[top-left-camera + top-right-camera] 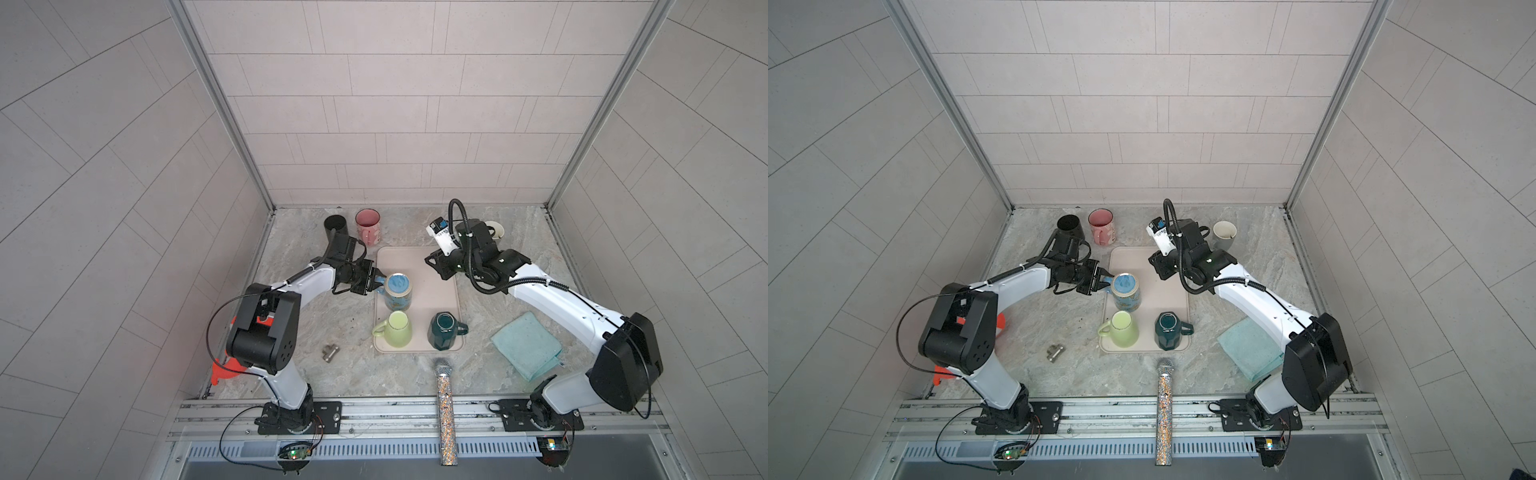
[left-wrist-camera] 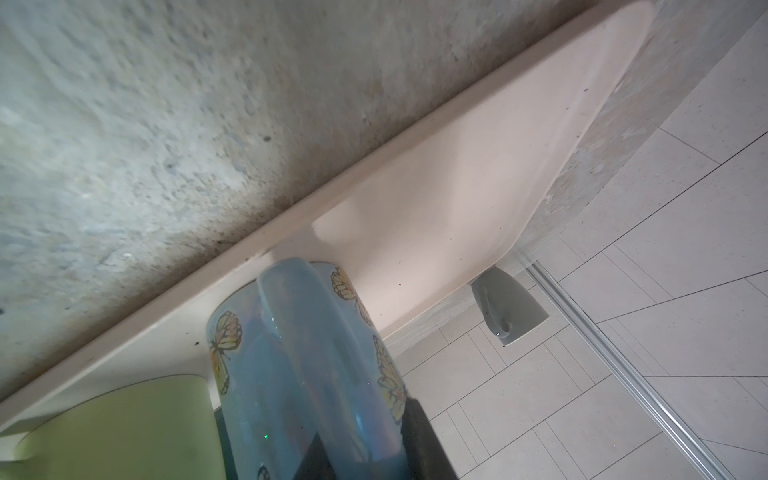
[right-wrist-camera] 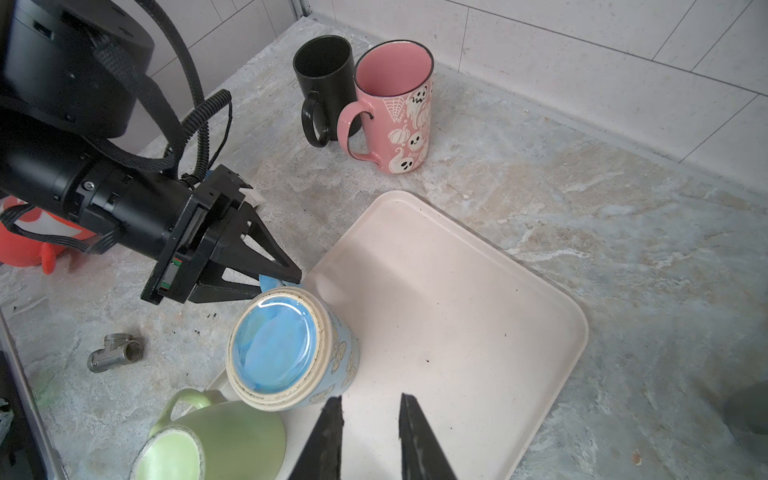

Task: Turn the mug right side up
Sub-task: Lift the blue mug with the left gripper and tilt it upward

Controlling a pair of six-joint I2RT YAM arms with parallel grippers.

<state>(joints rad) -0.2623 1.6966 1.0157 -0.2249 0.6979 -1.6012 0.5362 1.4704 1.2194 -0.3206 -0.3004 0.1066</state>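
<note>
Top views first: what fills the cell floor? (Ana)

The marbled bench (image 1: 316, 328). In both top views a pale pink tray (image 1: 436, 303) lies mid-bench. (Ben)

Next down in size? (Ana)

A teal cloth (image 1: 525, 345) lies flat on the bench's right side, partly under the right arm (image 1: 552, 299). A glittery microphone (image 1: 444, 399) lies off the tray's near edge, its tail out over the front rail (image 1: 374, 409). (Ben)

And the mugs? (Ana)

Three stand upside down on the tray. The blue mug (image 1: 398, 291), with butterflies, is by the left rim. The green mug (image 1: 398, 330) is just nearer the rail, and the dark teal mug (image 1: 442, 332) is at the near right corner. Upright on the bench behind the tray are a pink mug (image 1: 368, 226) and a black mug (image 1: 336, 227), side by side. A grey mug (image 1: 1224, 235) stands behind the right arm. (Ben)

The hands? (Ana)

The left hand (image 3: 276, 282) reaches in level from the left, its two fingers pinched on the blue mug's handle (image 2: 299, 332). The mug stands base up on the tray. The right hand (image 3: 372, 399) hovers over the tray's far part, fingers a narrow gap apart, holding nothing. (Ben)

Smallest? (Ana)

A metal pipe fitting (image 1: 330, 353) on the bench, left of the tray. (Ben)
</note>
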